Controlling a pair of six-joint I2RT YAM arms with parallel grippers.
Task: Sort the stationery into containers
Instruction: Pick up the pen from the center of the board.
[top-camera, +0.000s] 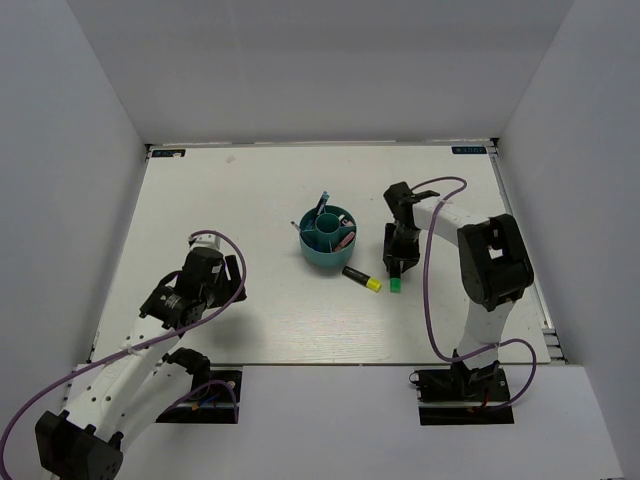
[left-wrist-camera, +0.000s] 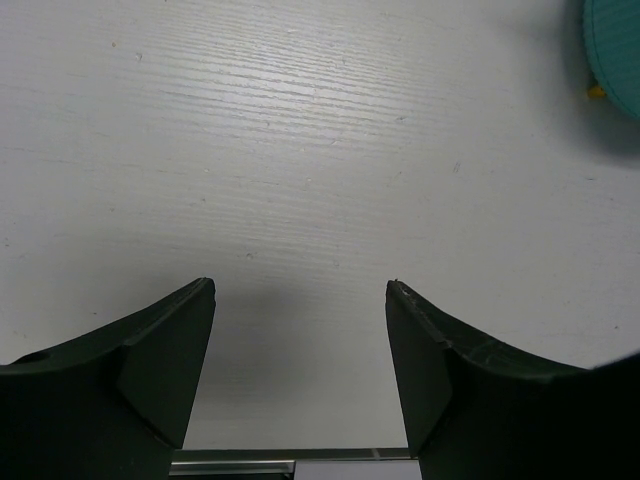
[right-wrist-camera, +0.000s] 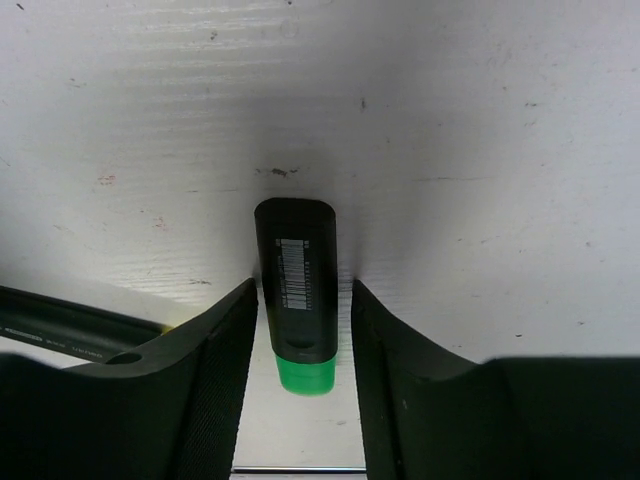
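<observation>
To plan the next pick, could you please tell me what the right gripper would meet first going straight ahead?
Probably the black plastic marker with a green cap, lying between its fingers.

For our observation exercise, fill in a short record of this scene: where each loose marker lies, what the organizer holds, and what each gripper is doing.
Organizer: teal, round, mid-table, with pens inside
Yellow-capped marker: lying on the table beside the organizer
Green-capped marker: flat on the table, between the right gripper's fingers
Right gripper: open, straddling the green-capped marker, not clamped on it
Left gripper: open over bare table, holding nothing
</observation>
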